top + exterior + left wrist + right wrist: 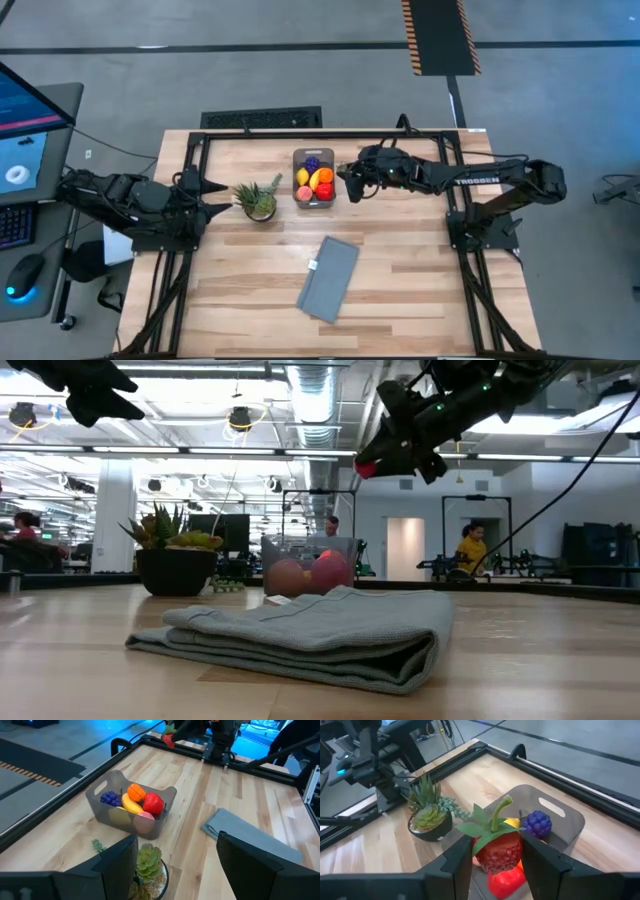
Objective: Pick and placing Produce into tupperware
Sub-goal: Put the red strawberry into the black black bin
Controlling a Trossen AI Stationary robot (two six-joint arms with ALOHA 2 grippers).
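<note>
From above, your right gripper (347, 184) hung just to the right of the tupperware (313, 155), which sat at the far middle of the counter (400, 280) with purple grapes (312, 164), a peach (303, 192), a banana (304, 178), an orange (324, 176) and a red piece (324, 190) already inside. Your left gripper (215, 197) waited at the left edge, beside a potted succulent (259, 201). A folded grey cloth (329, 278) lay nearer, well apart from the tub.

From counter level, the right gripper (372, 464) was raised clear of the wood with something red at its tip, above and to the right of the tub (282, 547). The cloth (300, 635) filled the foreground; people stood in the room behind.

Through the left wrist camera, that arm's fingers (120, 860) stood wide apart and empty, with the succulent (149, 862) between them and the filled tub (100, 800) beyond.

Through the right wrist camera, your fingers (460, 857) were clamped on a strawberry (497, 850) with its green stalk up, poised over the tub's (572, 827) contents, the grapes (536, 823) just beyond.

The step in hand looked like the carry and drop of the last piece. Your next move called for a short shift left until the strawberry sat squarely over the open tub, a small descent, then a release onto the fruit below.
</note>
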